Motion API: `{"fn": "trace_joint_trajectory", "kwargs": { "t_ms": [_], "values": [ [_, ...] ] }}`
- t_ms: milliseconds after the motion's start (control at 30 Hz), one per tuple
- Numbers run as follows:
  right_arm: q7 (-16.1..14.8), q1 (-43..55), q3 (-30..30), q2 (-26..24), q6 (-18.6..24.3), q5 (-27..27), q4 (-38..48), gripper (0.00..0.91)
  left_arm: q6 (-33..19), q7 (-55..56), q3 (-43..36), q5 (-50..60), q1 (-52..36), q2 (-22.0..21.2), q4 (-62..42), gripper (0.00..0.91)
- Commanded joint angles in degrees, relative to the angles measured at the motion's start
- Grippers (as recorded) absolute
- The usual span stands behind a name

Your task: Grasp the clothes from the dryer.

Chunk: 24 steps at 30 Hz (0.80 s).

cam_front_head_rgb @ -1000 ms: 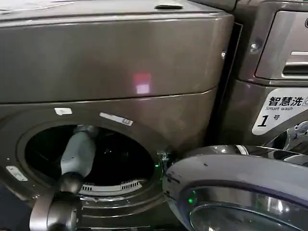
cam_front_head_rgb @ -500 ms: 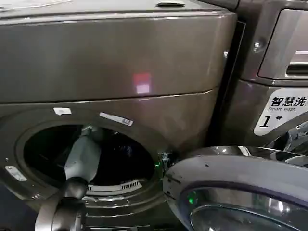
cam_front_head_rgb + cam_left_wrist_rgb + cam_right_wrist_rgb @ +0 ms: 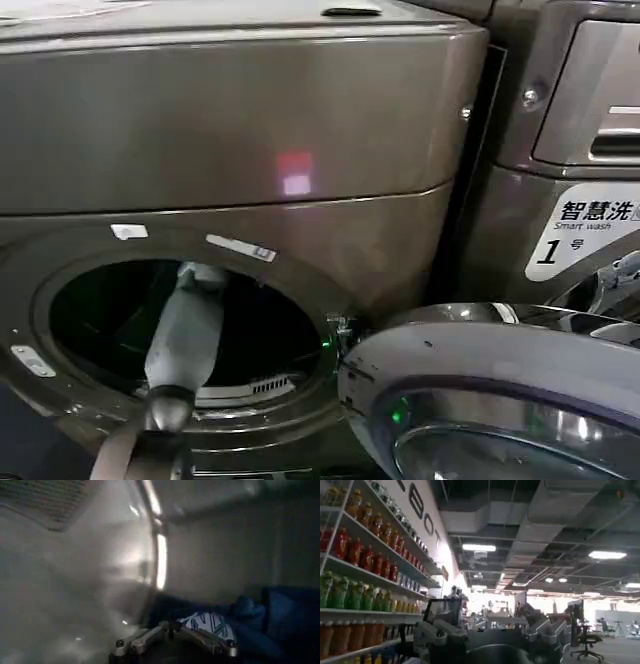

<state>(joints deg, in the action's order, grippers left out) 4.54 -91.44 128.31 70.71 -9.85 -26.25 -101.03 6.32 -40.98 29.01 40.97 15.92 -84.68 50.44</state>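
Observation:
The dryer [image 3: 250, 130] stands with its round opening [image 3: 275, 335] uncovered, and my left arm [image 3: 185, 330] reaches in through it. Inside the drum lie dark blue clothes [image 3: 280, 615], with a white piece printed in blue [image 3: 210, 625] among them. My left gripper [image 3: 172, 630] is closed at that heap, closest to the white printed piece, with nothing between its fingers. My right gripper [image 3: 490, 640] is open and idle, away from the dryer, facing out into the room.
The dryer door [image 3: 500, 390] hangs open at the lower right, next to the opening. A second machine labelled 1 [image 3: 580, 230] stands to the right. The drum's pale wall [image 3: 75, 580] curves close beside the left gripper. Shelves of bottles [image 3: 365, 565] line the room.
My left arm has drawn back a little toward the opening and swung slightly to the right. The door and the right arm have not moved.

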Motion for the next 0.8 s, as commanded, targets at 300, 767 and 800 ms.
{"fn": "trace_joint_trajectory", "kwargs": {
  "t_ms": [300, 767, 800],
  "values": [
    [2.3, -0.3, -0.2, 0.1, 2.4, 1.7, -0.1, 0.907, 14.5, 37.1, 0.2, -37.1, 5.5, -4.2, 16.5, 0.0],
    [3.9, -1.3, 0.6, -0.3, 1.7, 1.4, 0.4, 0.907, 14.6, 41.3, 0.3, -39.2, 6.1, -4.8, 19.0, 0.0],
    [3.9, -1.2, 0.6, -0.3, 1.7, 1.4, 0.4, 0.907, 14.5, 41.3, 0.4, -39.2, 6.1, -4.8, 18.9, 0.0]
  ]
}}
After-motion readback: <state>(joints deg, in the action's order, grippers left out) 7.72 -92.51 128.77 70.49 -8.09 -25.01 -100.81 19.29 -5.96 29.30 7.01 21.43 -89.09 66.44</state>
